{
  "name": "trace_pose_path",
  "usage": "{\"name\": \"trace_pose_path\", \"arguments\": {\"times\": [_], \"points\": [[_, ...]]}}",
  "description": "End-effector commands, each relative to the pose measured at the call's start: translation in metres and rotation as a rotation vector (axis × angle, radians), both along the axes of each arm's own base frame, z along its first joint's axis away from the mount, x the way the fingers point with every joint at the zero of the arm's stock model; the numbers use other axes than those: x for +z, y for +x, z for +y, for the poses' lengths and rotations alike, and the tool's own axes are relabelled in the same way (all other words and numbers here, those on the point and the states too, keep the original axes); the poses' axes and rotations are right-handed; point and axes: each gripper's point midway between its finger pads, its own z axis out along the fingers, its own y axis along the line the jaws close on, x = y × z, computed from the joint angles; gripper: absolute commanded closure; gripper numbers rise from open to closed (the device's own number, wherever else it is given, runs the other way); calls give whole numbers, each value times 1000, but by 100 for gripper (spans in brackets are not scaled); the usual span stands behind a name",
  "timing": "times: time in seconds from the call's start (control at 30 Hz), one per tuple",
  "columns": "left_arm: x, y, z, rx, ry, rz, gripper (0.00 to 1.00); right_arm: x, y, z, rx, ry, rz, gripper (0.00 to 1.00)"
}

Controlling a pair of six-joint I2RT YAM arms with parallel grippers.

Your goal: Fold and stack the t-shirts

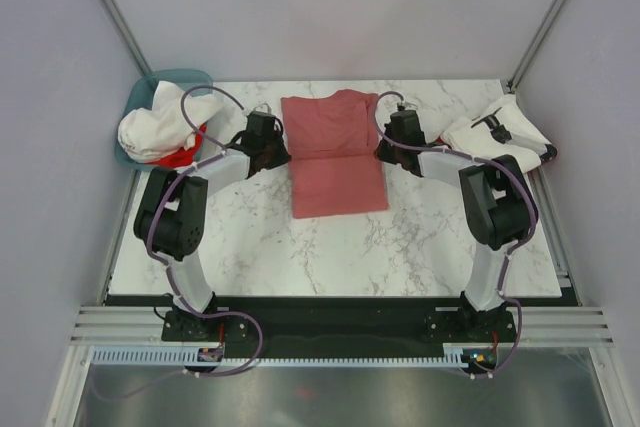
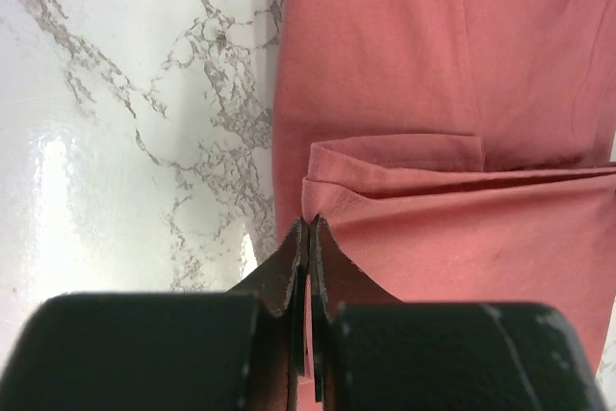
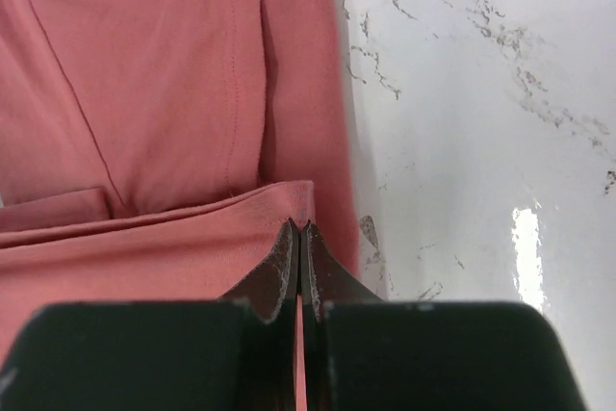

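From above, the salmon shirt (image 1: 335, 162) lies in the middle of the marble surface (image 1: 330, 257). Its near half is doubled over into a thicker block and its far half lies flat towards the back wall. The left pincer (image 1: 278, 150) sits at the shirt's left edge and the right pincer (image 1: 383, 150) at its right edge, both level with the fold line. At the far left corner a teal basket (image 1: 185, 75) holds a bundled white shirt (image 1: 155, 127), with a red shirt (image 1: 185, 155) showing beneath it. At the far right a folded white shirt (image 1: 500, 132) with a black mark (image 1: 490, 122) rests on the surface, well apart from the salmon one.

In the left wrist view, the left pincer (image 2: 308, 236) is pressed together, with a sliver of salmon cloth between its fingers, pinching the salmon shirt (image 2: 443, 64) at the corner of its folded layer. The surface (image 2: 125, 122) fills the left side.

In the right wrist view, the right pincer (image 3: 298, 234) is likewise pressed together on a thin strip of cloth, pinching the folded edge of the salmon shirt (image 3: 144, 74). The surface (image 3: 481, 93) lies to the right.
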Motion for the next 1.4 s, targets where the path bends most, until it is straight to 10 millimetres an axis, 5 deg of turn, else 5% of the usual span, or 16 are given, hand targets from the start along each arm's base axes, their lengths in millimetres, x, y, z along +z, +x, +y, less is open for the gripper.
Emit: {"name": "trace_pose_path", "arguments": {"times": [0.0,0.03,0.13,0.2,0.33,0.47,0.67,0.73,1.07,1.37], "points": [[10,20,18,57,53,-54,98,9,23,-2,-26,-29,-52,100],[10,21,17,49,54,-55,98,1,23,-2,-27,-33,-37,100],[2,25,13,26,64,-29,97,-7,27,-1,-30,-39,-12,70],[-2,28,14,24,66,-9,92,-7,29,1,-27,-36,-2,60],[1,25,19,36,65,-5,49,9,25,-1,-34,-21,-28,52],[15,15,14,18,24,-34,31,15,14,0,-27,-4,-28,48],[30,-23,1,-34,-27,-65,29,15,-15,-4,-16,12,-2,46],[21,-41,2,-38,-25,-46,30,24,-24,-1,10,28,-10,46],[2,-123,-7,-83,-131,-6,34,-1,-99,-7,70,48,154,40],[-14,-146,-7,-84,-145,55,38,-24,-140,-18,88,34,227,58]]}}
